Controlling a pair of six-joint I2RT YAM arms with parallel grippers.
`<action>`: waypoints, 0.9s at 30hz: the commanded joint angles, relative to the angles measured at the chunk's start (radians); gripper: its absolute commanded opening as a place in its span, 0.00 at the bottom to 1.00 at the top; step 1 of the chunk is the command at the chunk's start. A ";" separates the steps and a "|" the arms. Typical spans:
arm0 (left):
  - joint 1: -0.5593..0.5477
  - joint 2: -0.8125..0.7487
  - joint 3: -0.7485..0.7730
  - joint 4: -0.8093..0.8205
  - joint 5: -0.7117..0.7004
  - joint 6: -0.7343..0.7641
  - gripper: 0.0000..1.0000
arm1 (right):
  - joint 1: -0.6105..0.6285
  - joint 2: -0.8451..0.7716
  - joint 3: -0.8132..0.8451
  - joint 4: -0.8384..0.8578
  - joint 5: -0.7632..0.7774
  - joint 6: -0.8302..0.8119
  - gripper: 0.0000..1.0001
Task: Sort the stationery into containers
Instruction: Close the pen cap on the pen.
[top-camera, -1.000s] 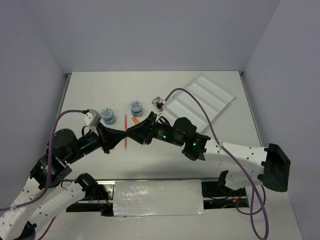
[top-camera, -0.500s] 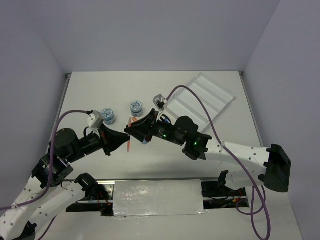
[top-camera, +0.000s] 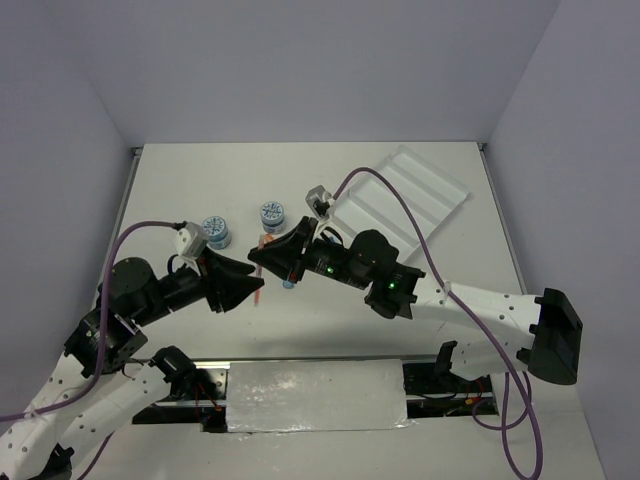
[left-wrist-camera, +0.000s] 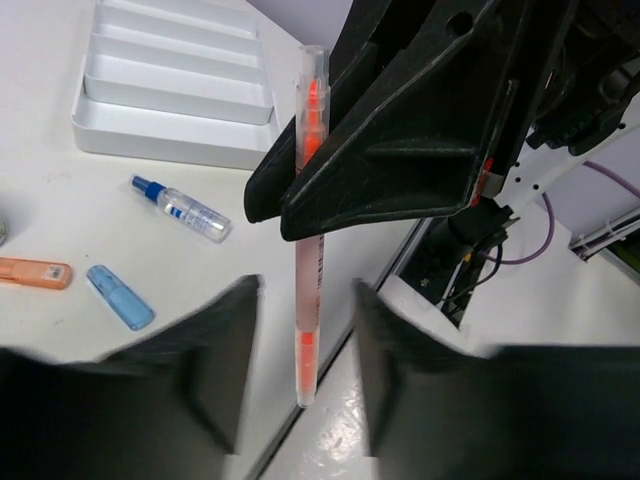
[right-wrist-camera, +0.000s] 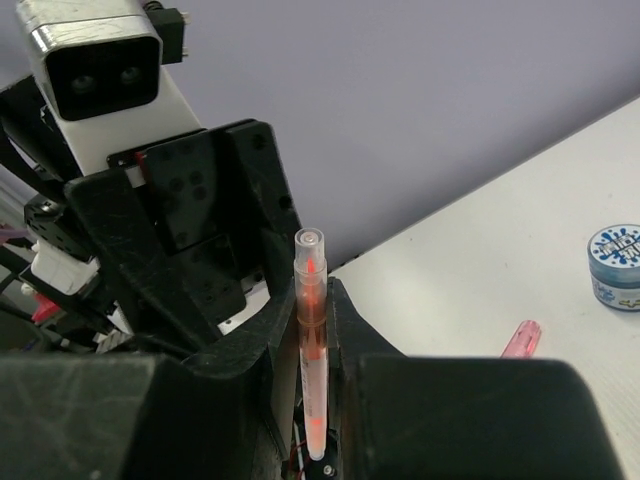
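A thin orange pen (right-wrist-camera: 311, 262) stands upright between the two grippers, above the table's near middle. My right gripper (right-wrist-camera: 312, 305) is shut on its upper half, both black fingers pressed against the clear barrel. In the left wrist view the pen (left-wrist-camera: 307, 300) hangs free between the fingers of my left gripper (left-wrist-camera: 305, 385), which is open and touches nothing. The white tray (top-camera: 400, 195) with long compartments lies at the back right. Two blue-patterned tubs (top-camera: 215, 231) (top-camera: 272, 212) stand behind the grippers.
On the table near the tray's edge (left-wrist-camera: 170, 150) lie a blue-capped clear bottle (left-wrist-camera: 185, 210), an orange capsule (left-wrist-camera: 35, 272) and a blue capsule (left-wrist-camera: 120, 297). A pink capsule (right-wrist-camera: 520, 340) lies near one tub (right-wrist-camera: 617, 266). The table's front edge runs just below the pen.
My left gripper, shut on the pen a second ago, has opened and drawn back a little. The right gripper has closed tighter on the pen.
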 joint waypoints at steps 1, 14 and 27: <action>-0.003 0.009 0.015 0.071 0.007 -0.015 0.61 | 0.002 -0.024 0.007 0.051 -0.033 -0.028 0.00; -0.003 0.058 -0.026 0.180 0.103 -0.027 0.15 | 0.002 -0.024 0.010 0.072 -0.105 -0.011 0.00; -0.003 0.011 -0.031 0.166 0.084 -0.027 0.00 | 0.003 -0.071 -0.019 0.061 -0.112 0.009 0.59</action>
